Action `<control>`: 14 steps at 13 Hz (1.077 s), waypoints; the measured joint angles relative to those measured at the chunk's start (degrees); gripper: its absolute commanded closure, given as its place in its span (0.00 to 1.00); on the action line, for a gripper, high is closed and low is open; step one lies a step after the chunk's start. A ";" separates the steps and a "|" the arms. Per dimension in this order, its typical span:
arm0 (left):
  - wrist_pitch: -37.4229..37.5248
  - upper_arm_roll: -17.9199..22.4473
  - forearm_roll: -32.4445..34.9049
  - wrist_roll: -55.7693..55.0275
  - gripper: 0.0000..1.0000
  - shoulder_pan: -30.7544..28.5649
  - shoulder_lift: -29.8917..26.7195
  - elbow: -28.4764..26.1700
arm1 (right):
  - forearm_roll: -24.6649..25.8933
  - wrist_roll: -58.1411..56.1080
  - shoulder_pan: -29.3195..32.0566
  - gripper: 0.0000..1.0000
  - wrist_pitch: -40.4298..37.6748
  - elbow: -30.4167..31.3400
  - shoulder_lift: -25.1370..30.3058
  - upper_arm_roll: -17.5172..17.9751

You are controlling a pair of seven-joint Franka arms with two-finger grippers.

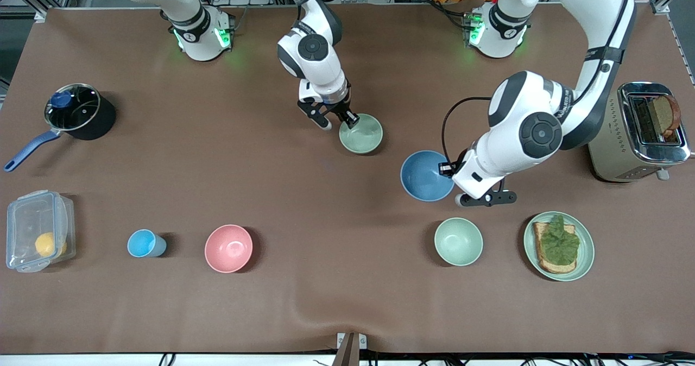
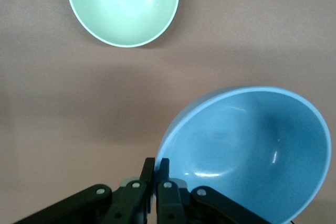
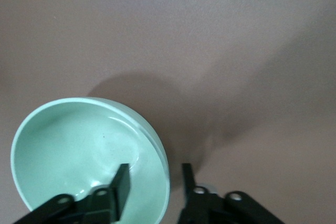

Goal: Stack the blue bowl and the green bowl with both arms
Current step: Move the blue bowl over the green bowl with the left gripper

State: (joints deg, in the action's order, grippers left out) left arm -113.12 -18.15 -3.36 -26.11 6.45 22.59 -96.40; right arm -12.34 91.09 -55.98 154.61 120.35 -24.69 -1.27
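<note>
The sage-green bowl [image 1: 362, 135] sits upright on the brown table mid-way between the arms' bases. My right gripper [image 1: 340, 123] is open at its rim. In the right wrist view [image 3: 155, 174] one finger is inside the green bowl [image 3: 73, 150] and the other outside, with the rim between them. The sky-blue bowl [image 1: 426, 177] is nearer to the front camera, toward the left arm's end. My left gripper [image 1: 448, 169] is shut on its rim. In the left wrist view [image 2: 156, 169] the blue bowl [image 2: 252, 145] looks tilted.
A paler mint bowl [image 1: 458, 241] [image 2: 123, 3] and a green plate [image 1: 586, 257] with toast lie nearer the front camera than the blue bowl. A toaster [image 1: 635, 132] stands at the left arm's end. A pink bowl [image 1: 228, 248], light-blue cup [image 1: 144, 243], pot [image 1: 79, 111] and plastic box [image 1: 38, 230] lie toward the right arm's end.
</note>
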 measured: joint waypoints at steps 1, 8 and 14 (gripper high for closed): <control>-0.23 0.00 0.00 0.00 1.00 0.07 0.03 0.00 | 0.00 0.39 0.01 0.00 -0.16 -0.27 0.00 -0.24; -0.48 -0.17 -1.69 -6.18 1.00 2.59 0.00 0.38 | -5.93 8.26 5.79 0.00 -7.15 -2.34 0.88 -1.49; -2.61 -0.69 -1.72 -11.89 1.00 4.90 -0.22 -1.28 | -19.29 7.48 9.54 0.00 -7.03 -2.22 -0.31 -1.51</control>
State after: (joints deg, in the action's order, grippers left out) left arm -115.73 -18.85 -5.08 -38.00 11.35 22.37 -97.68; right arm -31.63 98.57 -46.44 147.58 118.13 -25.00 -2.78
